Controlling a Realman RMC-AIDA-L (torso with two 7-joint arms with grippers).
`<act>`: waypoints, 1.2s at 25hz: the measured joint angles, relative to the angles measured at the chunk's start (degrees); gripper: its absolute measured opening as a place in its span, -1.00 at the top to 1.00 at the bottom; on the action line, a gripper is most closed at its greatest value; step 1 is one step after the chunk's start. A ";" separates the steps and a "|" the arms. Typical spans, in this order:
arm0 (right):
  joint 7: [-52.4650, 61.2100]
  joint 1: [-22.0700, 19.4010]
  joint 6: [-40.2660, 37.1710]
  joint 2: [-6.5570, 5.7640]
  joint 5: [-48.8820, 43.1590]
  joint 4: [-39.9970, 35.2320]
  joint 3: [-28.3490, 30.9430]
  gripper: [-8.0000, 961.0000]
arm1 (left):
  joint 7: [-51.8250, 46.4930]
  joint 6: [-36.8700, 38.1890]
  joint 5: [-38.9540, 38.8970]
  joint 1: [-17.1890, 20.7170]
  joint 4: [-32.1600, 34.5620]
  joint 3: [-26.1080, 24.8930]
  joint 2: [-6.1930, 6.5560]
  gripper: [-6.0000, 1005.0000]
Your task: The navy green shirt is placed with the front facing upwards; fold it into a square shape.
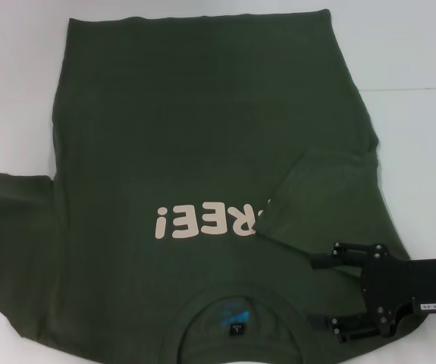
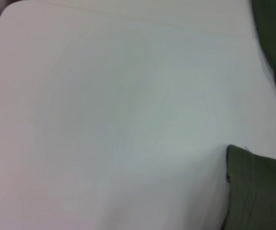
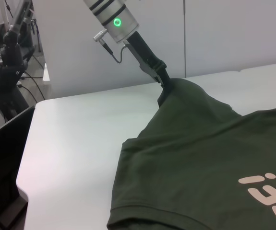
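Navy green shirt (image 1: 202,144) on white table (image 2: 118,120).

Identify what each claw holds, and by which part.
Left claw pinches the navy green shirt by a raised edge near one sleeve; right claw, open, holds nothing.

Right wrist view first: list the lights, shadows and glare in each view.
Right wrist view: a green ring light glows above the left gripper, which pinches the navy green shirt; faint shadow at its hem on the table. Head view: even light, no glare; right gripper open. Left wrist view: no hard shadows.
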 joint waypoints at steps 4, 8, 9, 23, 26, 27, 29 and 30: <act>0.06 -0.02 0.05 0.00 0.00 0.02 0.00 -0.91 | 0.21 0.18 -0.01 0.01 0.00 -0.06 0.00 0.90; 0.07 -0.03 0.15 0.00 0.00 0.02 -0.01 -0.91 | 0.23 4.72 -0.32 -1.00 0.06 0.38 0.00 0.90; 0.07 -0.03 0.21 0.00 0.00 0.02 0.00 -0.91 | 0.23 6.38 -0.71 -1.56 0.42 0.38 -0.05 0.90; 0.01 -0.23 0.57 -0.15 -0.10 0.64 0.00 -0.91 | 1.12 12.71 -14.51 -7.75 -2.45 5.59 -1.87 0.90; 0.00 -0.35 0.67 -0.17 -0.10 0.65 0.00 -0.91 | 1.10 10.37 -15.73 -8.99 -5.66 6.92 -1.88 0.90; 0.00 -0.39 0.68 -0.17 -0.10 0.65 0.00 -0.91 | 1.13 9.82 -15.85 -9.36 -6.35 7.08 -1.89 0.90; -0.01 -0.44 0.73 -0.14 -0.09 0.67 0.00 -0.91 | 1.35 8.29 -15.95 -10.21 -8.14 7.30 -1.90 0.90; -0.01 -0.45 0.75 -0.13 -0.09 0.69 0.00 -0.91 | 1.41 7.77 -15.96 -10.46 -8.87 7.32 -1.89 0.90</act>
